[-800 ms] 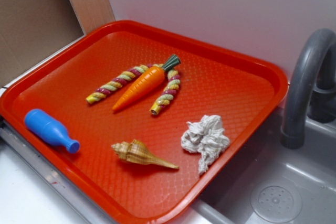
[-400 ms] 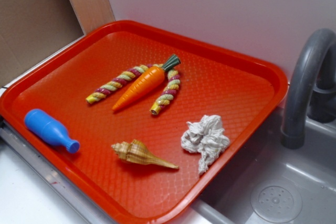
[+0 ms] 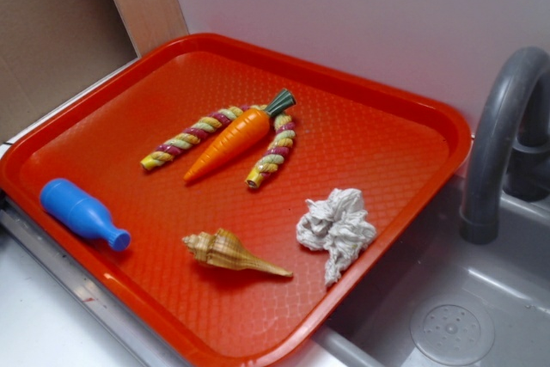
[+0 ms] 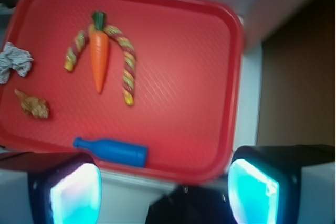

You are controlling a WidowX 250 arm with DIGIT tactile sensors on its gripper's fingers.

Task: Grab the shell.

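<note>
Gripper [image 4: 164, 182] spread wide, nothing held. Shell [image 4: 32, 105] far ahead-left; judged light, rigid, brittle-tailed; best pinched across the knobbly body.

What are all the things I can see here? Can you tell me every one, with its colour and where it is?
tray: one, red-orange, holds all the toys, beside the sink
shell: one, tan with brown stripes, near the tray's front edge, lying flat
carrot: one, orange with a green top, middle of the tray, inside the rope's bend
rope: one, yellow, pink and green twisted, curved around the carrot
bottle: one, blue, on its side at the tray's left front edge
rag: one, crumpled white-grey, right of the shell
faucet: one, grey, over the sink at right
sink: one, grey, beside the tray
fingers: two, black with glowing cyan pads, wide apart above the tray's edge, holding nothing
</note>
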